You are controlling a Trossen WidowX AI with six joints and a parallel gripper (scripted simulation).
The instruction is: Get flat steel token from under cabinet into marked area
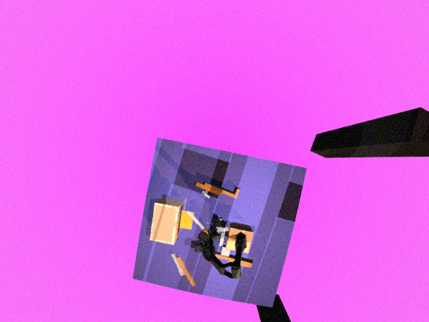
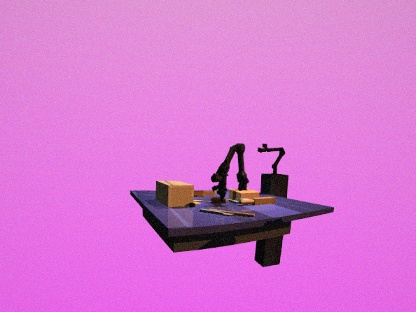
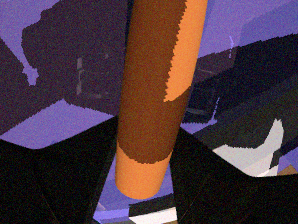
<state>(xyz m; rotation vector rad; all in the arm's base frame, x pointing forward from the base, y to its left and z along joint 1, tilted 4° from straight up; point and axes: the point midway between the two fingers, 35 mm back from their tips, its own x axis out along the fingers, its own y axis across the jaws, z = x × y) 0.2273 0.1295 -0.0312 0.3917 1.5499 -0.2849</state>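
The tan cabinet stands on the table. The yellow marked area lies in front of it. My gripper is shut on the orange handle of a stick tool, low over the table. The tool's pale shaft runs from the handle toward the cabinet, its far end over the marked area's edge, outside the cabinet in the overhead view. Whether the shaft touches the table cannot be told. The token cannot be made out; the vent slots are not discernible.
An orange piece with a bent end lies on one side of the table, a long orange and pale piece on the other. A tan block is at the arm's base, beside an orange block and white pieces.
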